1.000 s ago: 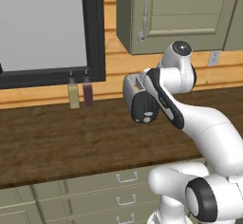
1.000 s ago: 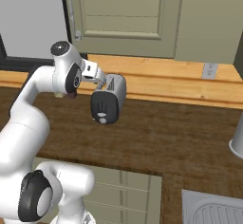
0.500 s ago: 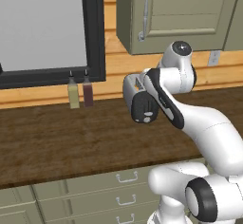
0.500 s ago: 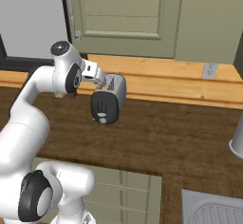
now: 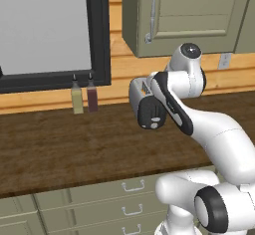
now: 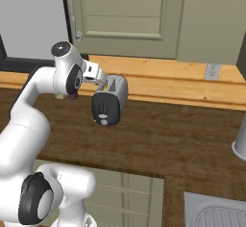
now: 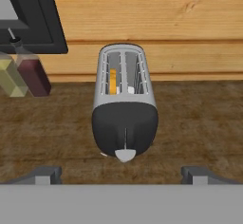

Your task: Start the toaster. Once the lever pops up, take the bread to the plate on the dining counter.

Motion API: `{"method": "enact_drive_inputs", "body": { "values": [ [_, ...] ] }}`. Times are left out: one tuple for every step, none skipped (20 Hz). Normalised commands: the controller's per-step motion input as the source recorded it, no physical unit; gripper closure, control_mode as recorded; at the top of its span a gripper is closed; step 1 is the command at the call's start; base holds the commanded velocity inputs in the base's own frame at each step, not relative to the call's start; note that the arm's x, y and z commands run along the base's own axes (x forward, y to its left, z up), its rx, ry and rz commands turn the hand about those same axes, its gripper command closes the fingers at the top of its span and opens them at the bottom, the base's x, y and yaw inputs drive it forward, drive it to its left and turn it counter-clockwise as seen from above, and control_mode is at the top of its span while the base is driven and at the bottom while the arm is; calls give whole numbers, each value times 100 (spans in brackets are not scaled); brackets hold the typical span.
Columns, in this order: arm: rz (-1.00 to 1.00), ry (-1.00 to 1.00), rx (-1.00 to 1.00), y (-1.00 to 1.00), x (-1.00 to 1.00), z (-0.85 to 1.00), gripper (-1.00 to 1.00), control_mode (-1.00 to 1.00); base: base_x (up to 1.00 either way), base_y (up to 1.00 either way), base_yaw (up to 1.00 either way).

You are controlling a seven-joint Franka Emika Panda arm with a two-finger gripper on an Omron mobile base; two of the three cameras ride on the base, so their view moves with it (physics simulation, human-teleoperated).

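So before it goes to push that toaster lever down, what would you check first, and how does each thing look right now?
1. Gripper open, nothing held: ok.
2. Toaster upright on the worktop, black end panel facing the hand: ok.
3. Bread in a slot: something orange-tan sits in the left one, ok.
4. Lever centred between the fingertips: ok.
5. Lever up or already down: cannot tell.
6. Two bottles stand off to one side, clear of the toaster: ok.
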Motion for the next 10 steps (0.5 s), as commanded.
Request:
{"method": "enact_drive_inputs", "body": {
  "values": [
    [0, 0, 0, 0, 0, 0, -100, -100, 0, 0, 0],
    [0, 0, 0, 0, 0, 0, -100, -100, 0, 0, 0],
    [0, 0, 0, 0, 0, 0, -100, -100, 0, 0, 0],
    [0, 0, 0, 0, 0, 0, -100, -100, 0, 0, 0],
    [0, 0, 0, 0, 0, 0, -100, -100, 0, 0, 0],
    [0, 0, 0, 0, 0, 0, -100, -100, 0, 0, 0],
    [0, 0, 0, 0, 0, 0, -100, -100, 0, 0, 0],
    [0, 0, 0, 0, 0, 0, -100, -100, 0, 0, 0],
    [0, 0, 0, 0, 0, 0, -100, -100, 0, 0, 0],
    [0, 0, 0, 0, 0, 0, -100, -100, 0, 0, 0]
  ]
}}
